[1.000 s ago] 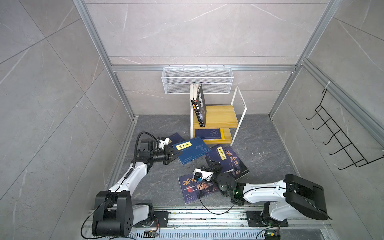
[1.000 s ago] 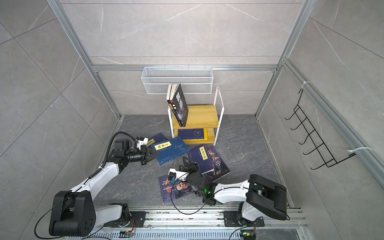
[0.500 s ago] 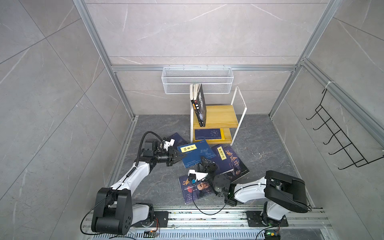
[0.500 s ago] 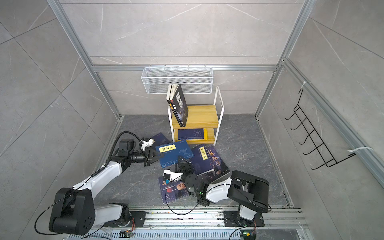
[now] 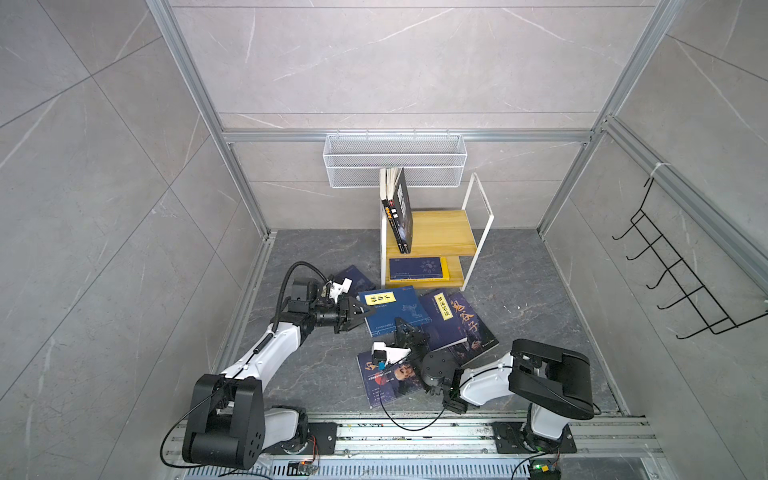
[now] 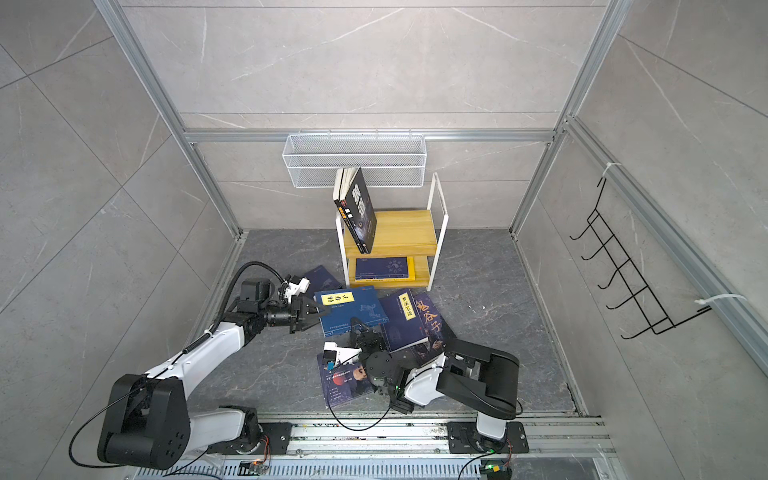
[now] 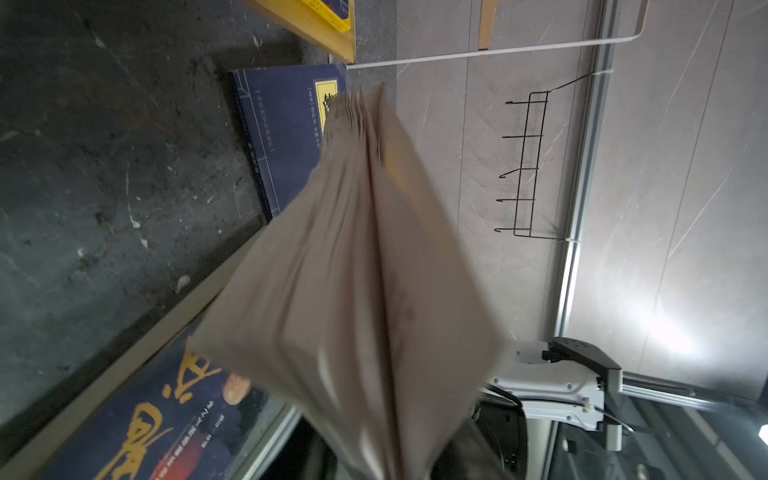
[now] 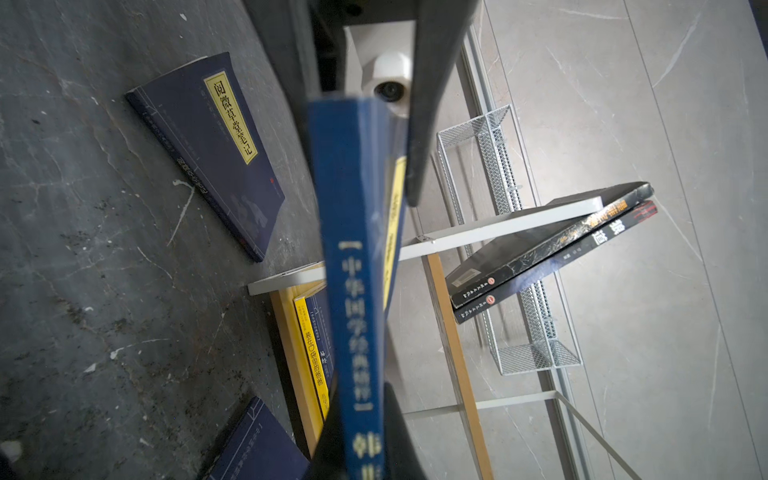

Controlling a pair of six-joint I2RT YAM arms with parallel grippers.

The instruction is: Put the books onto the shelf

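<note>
Blue book gripped at mid-frame, below the shelf.
Right gripper clenched on its lower edge; left gripper straddles its left edge, opening to release it.

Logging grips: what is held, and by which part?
Right hand grips the blue book by its spine; left hand open at the pages.

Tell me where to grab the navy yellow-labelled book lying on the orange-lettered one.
Take the navy paperback with the yellow title label by its right edge, from the right. That edge lies on the navy book with orange calligraphy, off the floor, so a claw finger might slide under. The blue book in the right claw crowds its left edge.
</note>
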